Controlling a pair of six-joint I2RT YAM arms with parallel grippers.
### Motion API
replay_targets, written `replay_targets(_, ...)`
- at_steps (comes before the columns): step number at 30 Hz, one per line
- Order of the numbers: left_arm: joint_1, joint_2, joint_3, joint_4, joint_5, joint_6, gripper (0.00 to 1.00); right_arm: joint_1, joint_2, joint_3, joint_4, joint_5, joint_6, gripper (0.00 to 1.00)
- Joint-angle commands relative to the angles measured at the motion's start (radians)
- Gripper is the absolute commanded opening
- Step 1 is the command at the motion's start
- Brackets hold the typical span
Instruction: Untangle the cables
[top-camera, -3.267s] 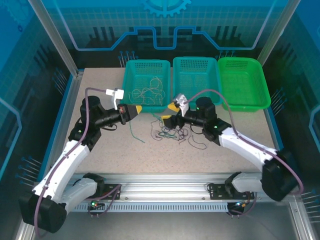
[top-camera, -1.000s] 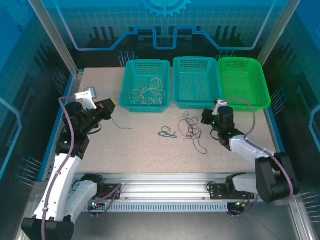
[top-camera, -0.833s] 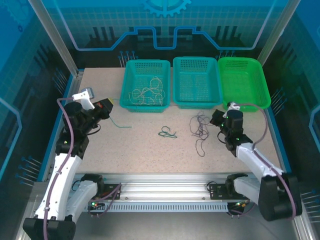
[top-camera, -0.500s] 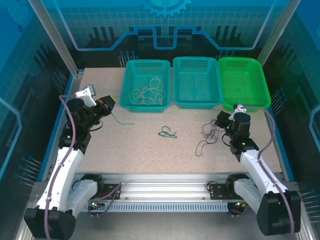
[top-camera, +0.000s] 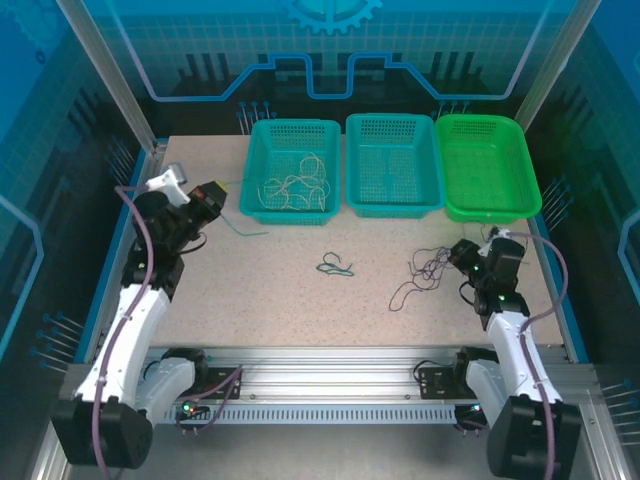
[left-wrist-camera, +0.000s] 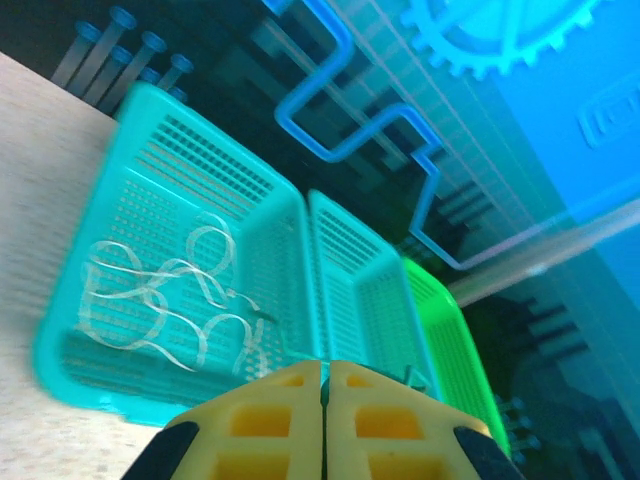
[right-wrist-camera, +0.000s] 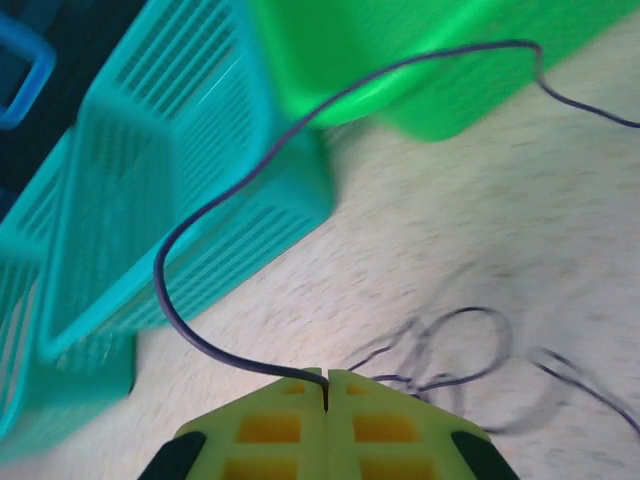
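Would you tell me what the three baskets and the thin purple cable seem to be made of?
Baskets: likely moulded plastic, slightly glossy, with perforated grid walls. Purple cable: probably plastic-coated wire, thin, smooth, keeping springy loops.

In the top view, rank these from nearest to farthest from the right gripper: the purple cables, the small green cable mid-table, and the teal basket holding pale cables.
From the right gripper:
1. purple cables: at its tips on the right side of the table, one strand pinched.
2. small green cable: mid-table, to its left.
3. teal basket: left end of the basket row, at the back.
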Motion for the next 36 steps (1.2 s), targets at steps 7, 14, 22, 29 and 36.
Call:
replay_targets(7, -0.379, 0.484, 0.339, 0.332, -0.025, 0.059, 0.0, 0.407, 0.073, -0.039, -0.005, 0.187, 0.001, 0.0)
replay_targets(14, -0.485, 0.993, 0.744, 0.398, -0.073, 0.061, 0.0, 0.515, 0.107, -0.005, -0.127, 0.256, 0.0, 0.0)
replay_targets(22, -0.495, 1.246, 1.014, 0.312, -0.163, 0.132, 0.38, 0.568, 0.061, 0.068, -0.286, 0.347, -0.111, 0.49)
replay_targets(29, -0.477, 1.048, 0.822, 0.351, -0.145, 0.207, 0.68, 0.564, -0.006, 0.187, -0.4, 0.409, -0.24, 0.65)
replay_targets(36, -0.418, 0.702, 0.501, 0.369, -0.099, 0.209, 0.72, 0.651, 0.173, 0.379, -0.358, 0.197, -0.406, 0.65)
